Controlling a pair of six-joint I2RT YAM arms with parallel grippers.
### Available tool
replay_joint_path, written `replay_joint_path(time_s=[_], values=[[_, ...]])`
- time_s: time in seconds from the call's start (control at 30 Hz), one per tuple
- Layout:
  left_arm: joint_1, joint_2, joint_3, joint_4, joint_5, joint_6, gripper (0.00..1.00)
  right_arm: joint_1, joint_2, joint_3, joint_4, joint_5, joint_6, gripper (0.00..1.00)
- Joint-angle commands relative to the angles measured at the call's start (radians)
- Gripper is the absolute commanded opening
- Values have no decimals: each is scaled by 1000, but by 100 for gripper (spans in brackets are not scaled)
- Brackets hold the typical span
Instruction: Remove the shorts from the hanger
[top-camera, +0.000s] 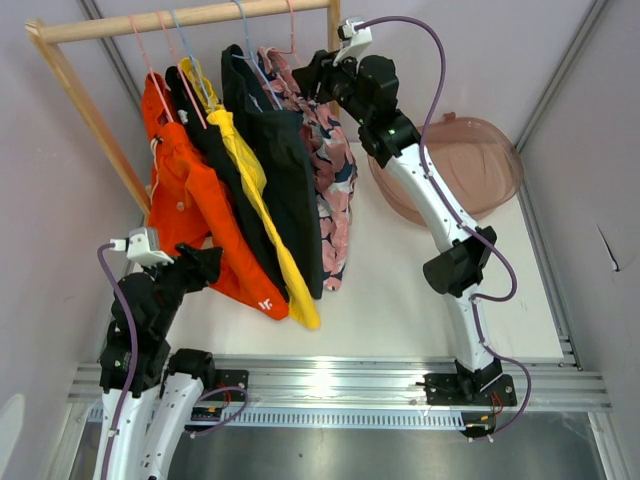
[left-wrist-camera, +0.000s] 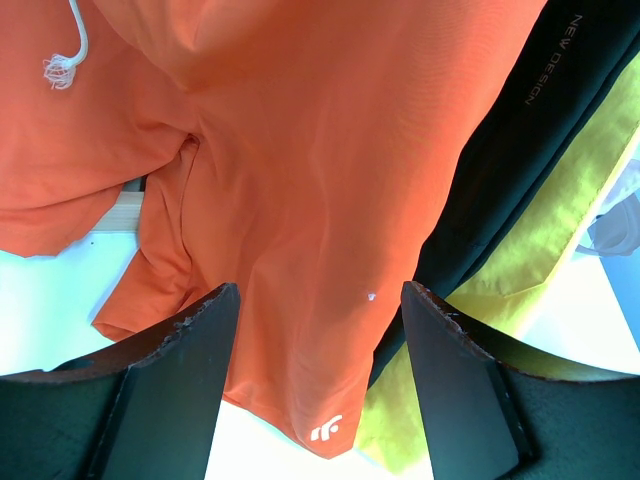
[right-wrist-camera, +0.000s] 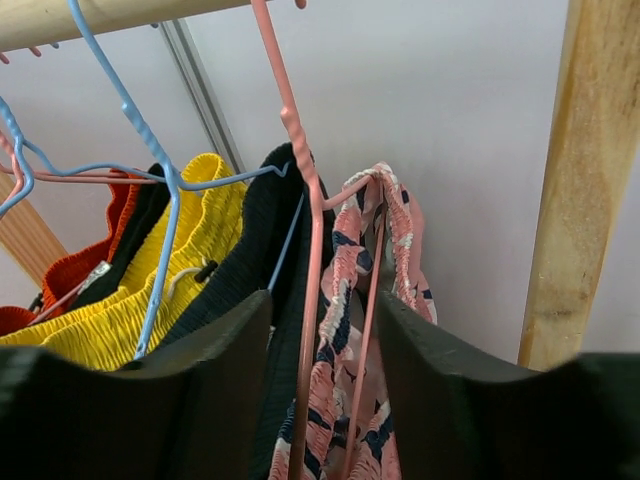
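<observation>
Step in hand: approach for a first grasp. All five shorts (top-camera: 285, 170) hang from the wooden rail (top-camera: 190, 18), far left. Right gripper (right-wrist-camera: 322, 315): fingers released, straddling the pink hanger (right-wrist-camera: 314, 240) and the floral shorts (right-wrist-camera: 350, 300) at the waistband. Left gripper (left-wrist-camera: 318, 295): released, facing the orange shorts (left-wrist-camera: 330, 150) near the hem. The next move likely requires clamping fabric, not wire.

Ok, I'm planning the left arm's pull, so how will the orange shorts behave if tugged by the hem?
Probably floppy: the orange shorts hang in soft folds, so they'd likely stretch and bunch, not move as one. They look thin and light. The smooth cloth may slip from the left gripper.
</observation>
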Motion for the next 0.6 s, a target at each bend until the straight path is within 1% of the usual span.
replay_joint_path(time_s=[0.0,0.17,0.23,0.3,0.33,0.4,0.43,0.57], values=[[7,-10,-2,29,20,12,72,-8,15,49,22,-6,-5,48],[7,-10,1,28,14,12,72,-22,30,51,33,-31,25,41],[7,-8,1,26,13,12,72,-23,35,51,36,-34,33,28],[7,-10,-1,28,9,11,72,-23,38,49,37,-37,34,26],[7,-8,-1,23,8,11,72,-23,38,49,39,-37,36,22],[7,-7,-2,25,8,11,72,-25,36,49,37,-45,39,10],[7,-5,1,25,6,11,72,-25,35,49,36,-48,39,1],[7,0,1,23,6,11,72,-26,24,42,27,-54,30,0]])
